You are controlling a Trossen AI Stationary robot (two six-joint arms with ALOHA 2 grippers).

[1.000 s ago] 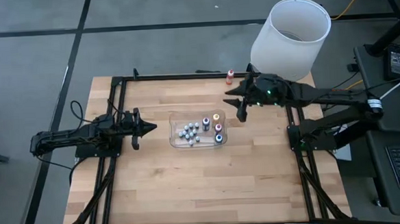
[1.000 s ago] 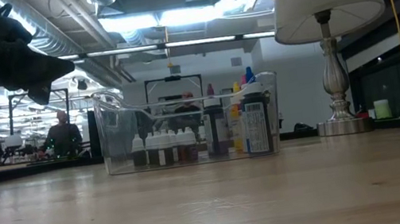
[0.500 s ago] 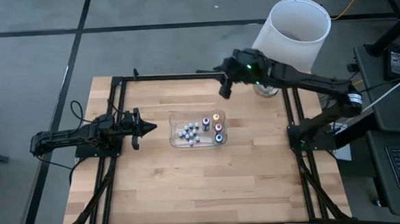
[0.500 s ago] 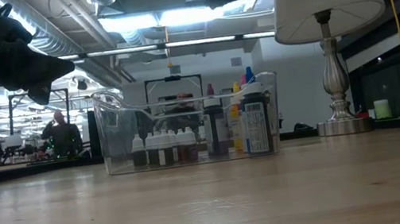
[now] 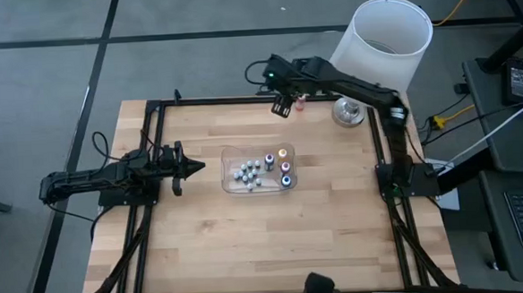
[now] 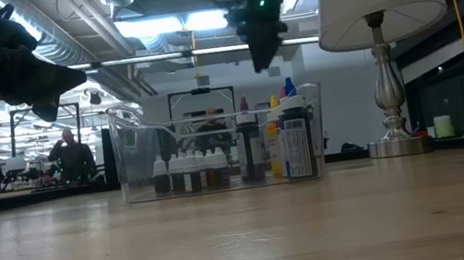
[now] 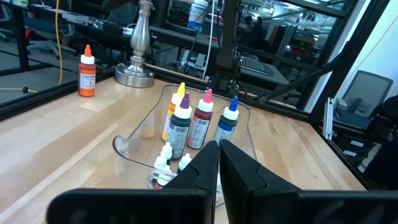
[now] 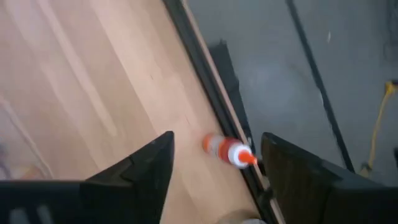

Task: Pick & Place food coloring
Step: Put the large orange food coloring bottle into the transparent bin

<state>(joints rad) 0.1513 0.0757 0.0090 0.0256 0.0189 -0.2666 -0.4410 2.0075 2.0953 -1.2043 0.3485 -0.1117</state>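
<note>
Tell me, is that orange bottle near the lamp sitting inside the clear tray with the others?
No, the orange bottle stands alone on the bare wood beside the lamp base, well apart from the clear tray.

I see even overhead light, soft shadows; ceiling lights glare in the low view; right wrist view motion-blurred, left wrist view sharp

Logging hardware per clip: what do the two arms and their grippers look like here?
Both arms are black, slim and jointed. The left gripper has two smooth, wedge-shaped black fingers; black cables trail behind that arm. The right gripper has broad black fingers of the same kind, and a small green light glows near its wrist.
</note>
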